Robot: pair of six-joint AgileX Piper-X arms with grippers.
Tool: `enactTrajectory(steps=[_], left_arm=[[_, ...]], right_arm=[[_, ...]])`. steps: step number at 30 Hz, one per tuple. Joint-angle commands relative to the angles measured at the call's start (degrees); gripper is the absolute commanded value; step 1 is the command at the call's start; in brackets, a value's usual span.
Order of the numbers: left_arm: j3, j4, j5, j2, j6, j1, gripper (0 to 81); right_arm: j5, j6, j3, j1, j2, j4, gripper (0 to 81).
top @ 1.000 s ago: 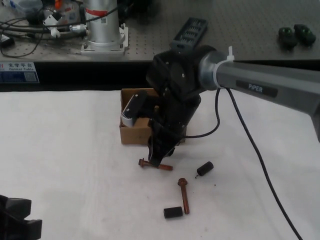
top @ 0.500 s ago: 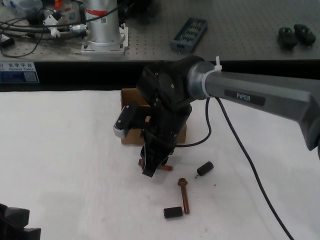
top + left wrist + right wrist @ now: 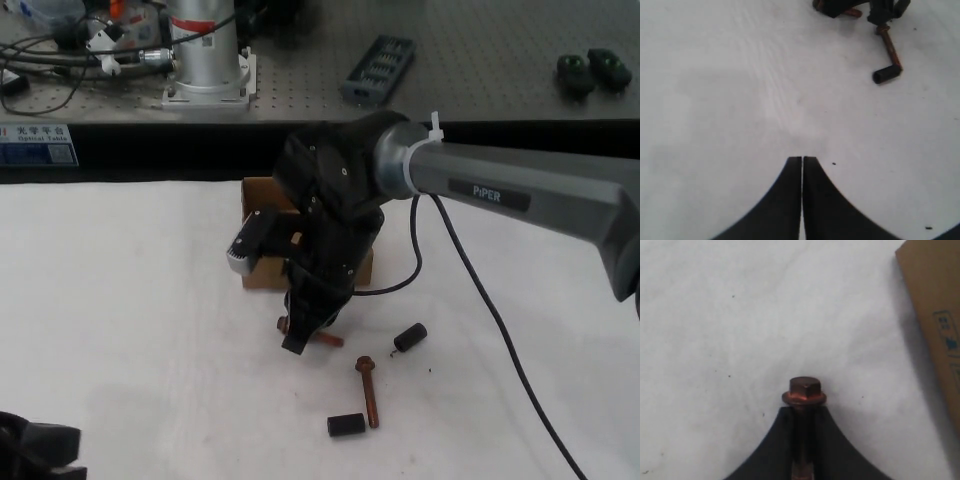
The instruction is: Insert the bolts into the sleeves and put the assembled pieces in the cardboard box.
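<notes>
My right gripper (image 3: 803, 410) is shut on a copper bolt (image 3: 804, 390), its hex head sticking out past the fingertips just above the white cloth. In the high view that gripper (image 3: 297, 340) points down in front of the cardboard box (image 3: 258, 272), with the bolt's shank (image 3: 330, 340) showing beside it. A second bolt (image 3: 369, 392) lies nearer, with one black sleeve (image 3: 346, 424) at its tip and another sleeve (image 3: 409, 337) to the right. My left gripper (image 3: 802, 160) hovers shut over bare cloth at the near left, well away from the second bolt (image 3: 888, 45) and sleeve (image 3: 887, 75).
White cloth (image 3: 120, 330) covers the bench. Behind it a perforated metal table (image 3: 480, 80) carries a metal post, cables and small parts. The right arm's cable (image 3: 480, 290) trails over the cloth on the right. The box wall (image 3: 940, 330) stands close beside the right gripper.
The right gripper has closed on the bolt in front of the box. The left gripper has sunk slightly at the near left corner.
</notes>
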Motion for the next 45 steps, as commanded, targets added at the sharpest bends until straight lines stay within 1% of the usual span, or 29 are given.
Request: enactTrajectory(steps=[1,3,7,8,9,11,12,15,16,17,20,24,28,30,33,36,39,42,45], left_arm=[[0.17,0.54,6.55,-0.39,4.83,0.01,0.6],[0.17,0.54,9.93,-0.39,8.28,0.01,0.6],[0.05,0.54,10.22,-0.39,11.95,0.01,0.6],[0.05,0.54,10.98,-0.39,12.75,0.01,0.1],[0.05,0.54,12.59,-0.29,13.48,0.01,2.0],[-0.05,0.54,16.92,0.40,14.54,-0.09,8.3],[-0.15,0.54,17.30,0.96,14.53,-0.36,13.1],[-1.27,0.84,15.17,3.60,14.53,-1.77,27.8],[-2.05,1.04,13.85,4.90,14.53,-2.41,30.7],[-2.88,1.33,12.61,6.01,14.53,-2.99,31.4],[-7.20,2.51,9.64,10.99,16.86,-5.54,30.0],[-13.56,2.74,5.36,19.14,21.06,-10.48,25.8],[-19.58,2.74,3.53,28.55,21.53,-14.97,25.5],[-22.33,3.22,2.99,33.50,24.39,-16.98,25.5],[-27.62,5.28,0.07,40.48,26.40,-19.86,25.5],[-33.39,8.22,-2.49,47.49,29.29,-22.47,25.5],[-38.62,10.60,-4.81,52.96,31.79,-24.13,25.5],[-43.22,13.30,-5.37,57.95,33.85,-25.27,25.5],[-47.08,15.16,-7.80,62.01,35.29,-26.16,25.5]], right_arm=[[-6.11,5.22,-0.11,0.12,-0.90,1.19,2.0],[-7.31,6.49,-0.11,0.12,-2.58,1.19,2.0],[-7.27,9.41,-0.11,-0.41,-7.51,3.03,2.0],[-7.27,10.30,-0.11,-0.60,-8.70,4.36,2.0],[-7.27,11.19,-0.11,-0.90,-10.11,5.87,2.0],[-7.70,11.52,0.07,-1.50,-12.83,8.52,2.0],[-8.56,11.52,0.47,-1.93,-14.39,9.31,2.0],[-11.67,11.94,3.14,-3.35,-19.95,9.68,2.0],[-12.07,12.26,4.09,-3.96,-21.60,9.68,2.0],[-12.18,12.58,5.50,-4.59,-23.70,9.68,2.0],[-12.17,12.60,10.71,-6.32,-30.05,9.68,2.0],[-12.03,12.60,18.62,-8.81,-39.48,9.52,2.0],[-12.03,13.36,27.10,-12.09,-50.33,8.31,2.0],[-12.03,14.40,30.82,-13.80,-55.59,7.89,2.0],[-11.76,15.94,36.43,-16.75,-64.63,7.15,2.0],[-8.49,17.84,40.81,-19.75,-73.00,6.89,2.0],[-3.58,17.99,44.74,-22.02,-82.10,6.66,2.0],[0.04,19.47,47.79,-23.14,-89.50,5.83,2.0],[2.33,20.60,50.19,-23.49,-95.89,5.72,2.0]])
